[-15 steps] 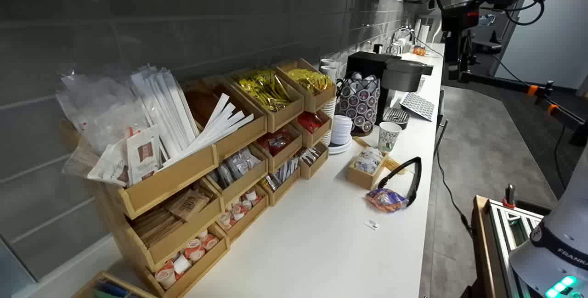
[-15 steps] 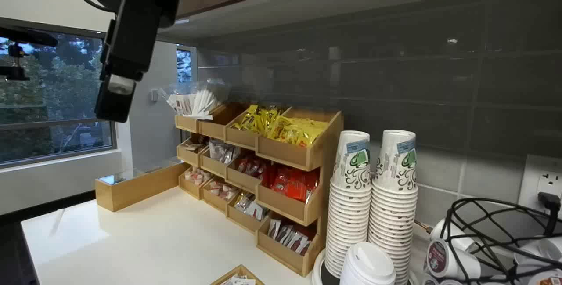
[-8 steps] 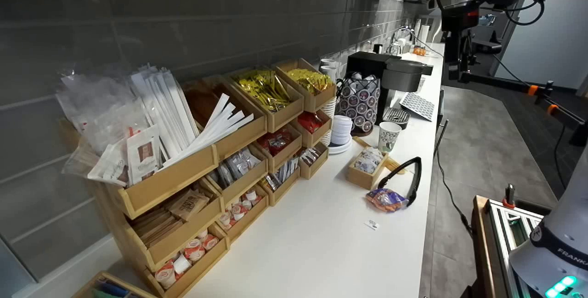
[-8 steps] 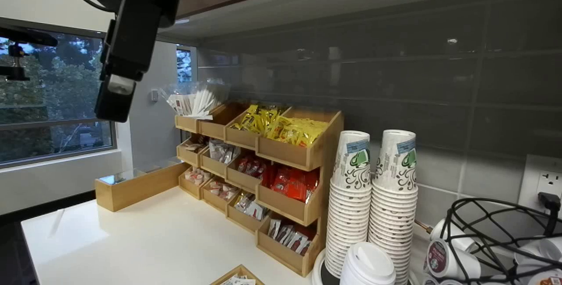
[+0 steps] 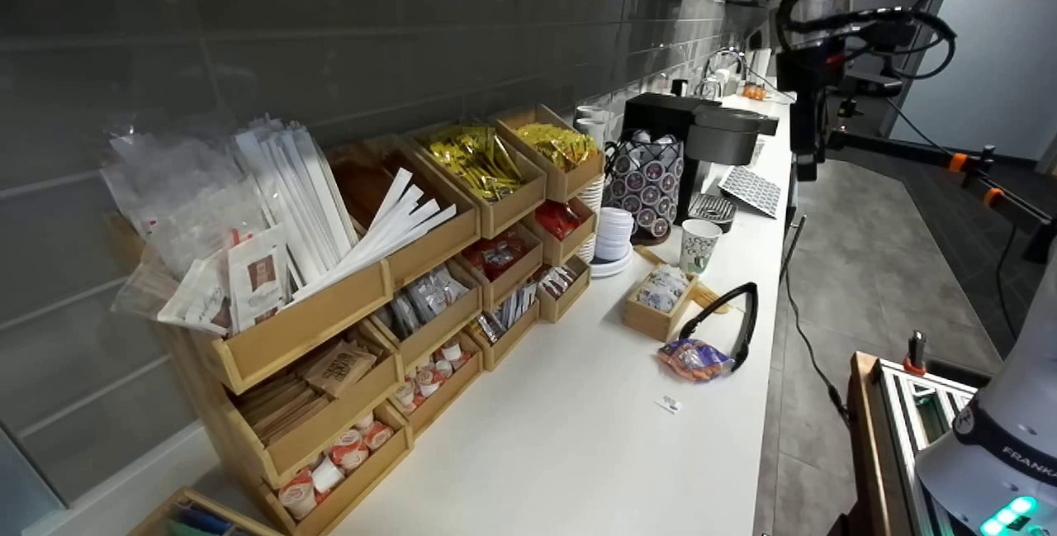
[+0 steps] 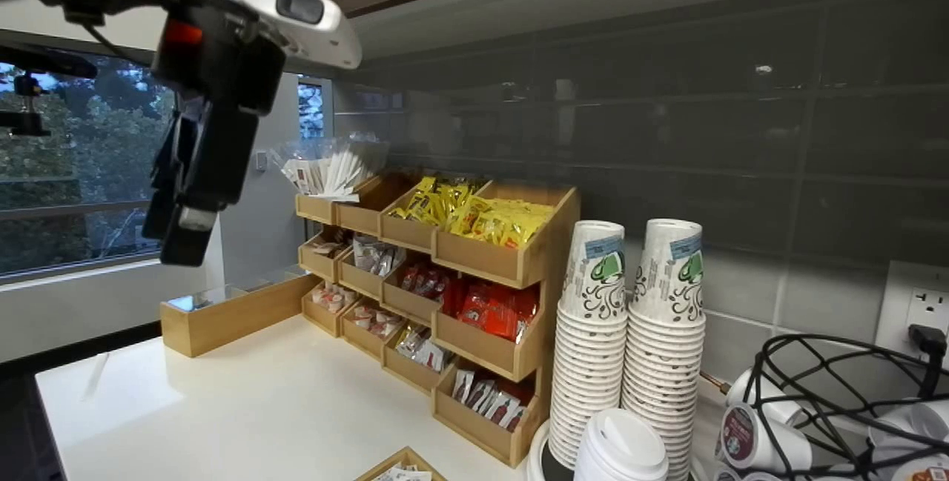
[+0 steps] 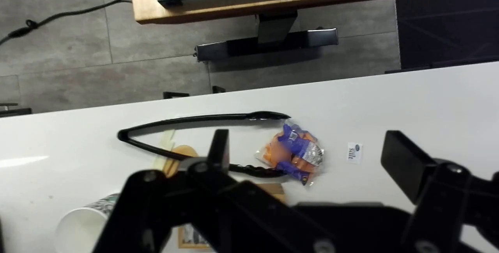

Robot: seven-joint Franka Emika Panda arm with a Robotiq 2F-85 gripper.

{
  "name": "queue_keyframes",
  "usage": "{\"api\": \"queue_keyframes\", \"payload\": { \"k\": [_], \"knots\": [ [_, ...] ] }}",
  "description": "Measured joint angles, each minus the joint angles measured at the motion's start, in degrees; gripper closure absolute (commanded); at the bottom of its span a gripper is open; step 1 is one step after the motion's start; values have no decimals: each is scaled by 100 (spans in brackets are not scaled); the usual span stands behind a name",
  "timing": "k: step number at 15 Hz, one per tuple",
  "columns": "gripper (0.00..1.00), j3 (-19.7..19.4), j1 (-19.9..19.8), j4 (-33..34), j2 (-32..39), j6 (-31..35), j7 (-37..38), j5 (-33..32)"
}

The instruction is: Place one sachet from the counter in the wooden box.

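The sachet (image 5: pixel 669 405) is a small flat white packet lying on the counter. In the wrist view the sachet (image 7: pixel 354 153) reads "salt" and shows between the spread fingers, nearer the right one. The wooden box (image 5: pixel 314 321) is a light-wood tiered organiser against the tiled wall; it also shows in an exterior view (image 6: pixel 474 260). Its compartments hold straws, yellow and red packets, and creamer cups. My gripper (image 7: pixel 307 140) is open and empty, well above the counter. In both exterior views the gripper (image 5: pixel 808 166) hangs in the air, apart from the wooden box (image 6: pixel 482 347).
A purple-and-orange bag (image 7: pixel 298 147) lies beside the sachet, against black tongs (image 7: pixel 210 117). A small wooden bin (image 5: pixel 648 321) of white packets and a paper cup (image 5: pixel 699 245) stand behind. Cup stacks (image 6: pixel 589 362) stand beside the organiser. The counter's front edge is near.
Over the last half second my gripper has come down and shifted a little left in an exterior view. Before that the arm was still. The sachet and the wooden box have not moved.
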Motion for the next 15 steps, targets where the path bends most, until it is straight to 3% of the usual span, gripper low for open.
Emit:
{"api": "queue_keyframes", "payload": {
  "k": [7, 15],
  "knots": [
    [0, 435, 640, -1478, -299, 1771, -67, 673],
    [0, 444, 644, -1485, -295, 1839, -62, 674]
  ]
}}
